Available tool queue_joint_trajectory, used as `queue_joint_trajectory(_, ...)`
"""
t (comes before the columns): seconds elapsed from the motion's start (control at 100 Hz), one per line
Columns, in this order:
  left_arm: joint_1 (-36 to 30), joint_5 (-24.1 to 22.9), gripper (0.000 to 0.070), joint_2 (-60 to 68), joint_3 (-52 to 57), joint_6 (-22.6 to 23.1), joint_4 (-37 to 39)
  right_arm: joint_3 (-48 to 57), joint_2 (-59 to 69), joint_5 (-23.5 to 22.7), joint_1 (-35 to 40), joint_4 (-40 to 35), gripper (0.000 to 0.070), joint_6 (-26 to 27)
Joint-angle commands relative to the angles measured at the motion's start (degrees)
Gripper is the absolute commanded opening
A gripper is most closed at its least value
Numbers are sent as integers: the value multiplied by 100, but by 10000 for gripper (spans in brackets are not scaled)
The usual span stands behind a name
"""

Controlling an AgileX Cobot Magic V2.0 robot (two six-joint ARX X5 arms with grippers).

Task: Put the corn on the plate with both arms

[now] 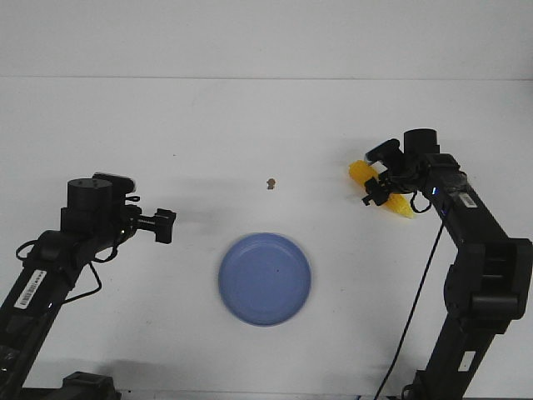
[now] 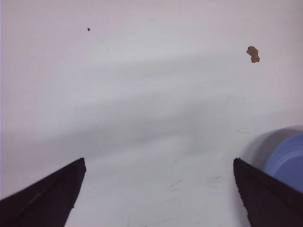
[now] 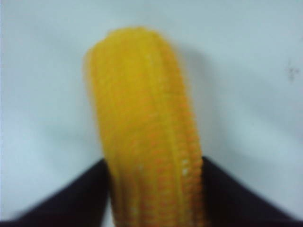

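The yellow corn (image 1: 360,172) lies slantwise at the right of the white table, its pointed end toward the front. My right gripper (image 1: 380,188) is across its middle, and in the right wrist view the two black fingers are on both sides of the corn (image 3: 142,94), and my right gripper (image 3: 154,161) is closing on it. The periwinkle-blue plate (image 1: 265,279) sits empty at the front centre. My left gripper (image 1: 164,225) is open and empty to the left of the plate. In the left wrist view, my left gripper (image 2: 158,163) shows wide apart over bare table, with the plate's rim (image 2: 289,158) beside one finger.
A tiny brown speck (image 1: 271,182) lies on the table behind the plate, between the two arms; it also shows in the left wrist view (image 2: 253,54). The table's far edge meets a white wall at the back.
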Motion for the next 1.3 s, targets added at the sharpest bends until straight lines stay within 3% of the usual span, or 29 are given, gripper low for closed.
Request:
queue_joint_trajectory(0.0, -13, 7, 638, 55, 74, -35, -28, 140, 160, -15, -11, -61, 39, 33)
queue_joint_trajectory(0.1, -13, 7, 638, 55, 74, -35, -35, 142, -4, -111, -11, -286, 39, 44)
queue_joint_trajectory(0.29, -13, 7, 638, 55, 74, -35, -33, 142, -820, -778, 109, -957, 43, 315)
queue_joint_trajectory(0.51, -13, 7, 638, 55, 74, -35, -33, 140, -2081, -769, 778, -1338, 45, 844)
queue_joint_trajectory(0.72, -13, 7, 638, 55, 74, -35, -33, 52, -2496, -717, 1917, -1821, 47, 1325)
queue_joint_trajectory(0.95, -13, 7, 638, 55, 74, -37, -37, -704, -2413, -39, 3178, -1390, 84, 1880)
queue_joint_trajectory(1.29, -13, 9, 638, 55, 74, -61, -37, -1937, -2413, 4, 4135, -175, 118, 2769)
